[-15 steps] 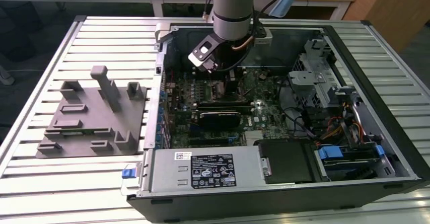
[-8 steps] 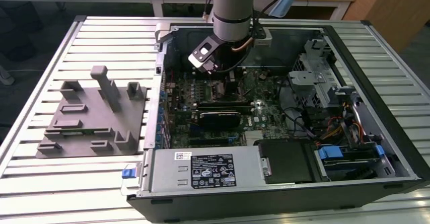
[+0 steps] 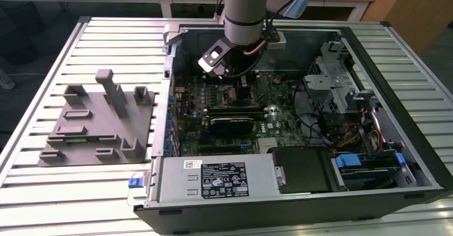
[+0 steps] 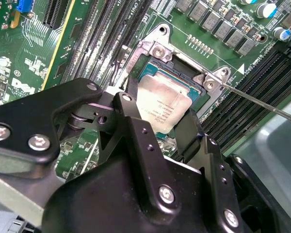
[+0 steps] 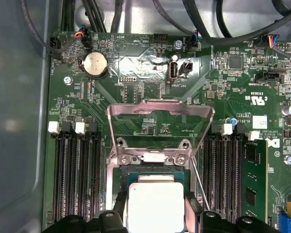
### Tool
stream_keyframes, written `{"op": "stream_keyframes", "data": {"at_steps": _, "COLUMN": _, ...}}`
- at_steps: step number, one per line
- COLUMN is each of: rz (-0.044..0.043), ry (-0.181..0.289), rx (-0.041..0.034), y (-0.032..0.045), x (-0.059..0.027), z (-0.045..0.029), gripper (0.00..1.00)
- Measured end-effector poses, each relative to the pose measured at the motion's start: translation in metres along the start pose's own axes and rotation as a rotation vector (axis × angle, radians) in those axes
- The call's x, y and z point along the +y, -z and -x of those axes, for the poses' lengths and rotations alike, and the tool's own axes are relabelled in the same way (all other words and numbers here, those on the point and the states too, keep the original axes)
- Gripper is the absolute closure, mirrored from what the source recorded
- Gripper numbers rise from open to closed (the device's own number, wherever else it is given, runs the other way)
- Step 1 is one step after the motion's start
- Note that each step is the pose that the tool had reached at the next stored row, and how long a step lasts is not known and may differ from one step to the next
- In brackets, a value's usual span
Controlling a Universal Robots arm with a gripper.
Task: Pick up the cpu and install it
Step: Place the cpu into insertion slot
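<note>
The cpu (image 4: 161, 104) is a flat square chip with a shiny silver top. It lies level in the open socket frame (image 4: 157, 48) on the green motherboard, and I cannot tell whether it is fully seated. My gripper (image 4: 160, 121) stands right over it. Its black fingers (image 4: 128, 109) are just beside two opposite edges of the chip. In the first wrist view the cpu (image 5: 155, 206) shows between the same fingers (image 5: 120, 208), below the raised metal load plate (image 5: 160, 121). In the exterior view the arm's wrist (image 3: 244, 34) hangs over the back half of the open computer case.
The socket's thin lever rod (image 4: 262, 104) sticks out beside the socket. Memory slots (image 5: 77, 174) flank it, and a memory stick (image 5: 254, 184) fills one. A black heatsink block (image 3: 230, 123), drive cage (image 3: 336, 90) and power supply (image 3: 212, 180) are in the case. A grey fixture tray (image 3: 99, 119) stands outside it.
</note>
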State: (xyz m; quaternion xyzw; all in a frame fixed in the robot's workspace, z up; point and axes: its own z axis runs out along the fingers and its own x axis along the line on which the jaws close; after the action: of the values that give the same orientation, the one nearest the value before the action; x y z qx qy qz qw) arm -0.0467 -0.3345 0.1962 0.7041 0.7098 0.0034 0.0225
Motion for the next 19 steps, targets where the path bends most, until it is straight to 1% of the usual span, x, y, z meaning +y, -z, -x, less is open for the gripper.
{"op": "stream_keyframes", "data": {"at_steps": 10, "rz": -0.0002, "ry": -0.009, "rx": 0.0006, "y": -0.0038, "x": -0.0005, "z": -0.001, "gripper": 0.46}}
{"op": "stream_keyframes", "data": {"at_steps": 19, "rz": -0.0004, "ry": -0.01, "rx": 0.0011, "y": -0.0044, "x": -0.0005, "z": -0.001, "gripper": 0.46}}
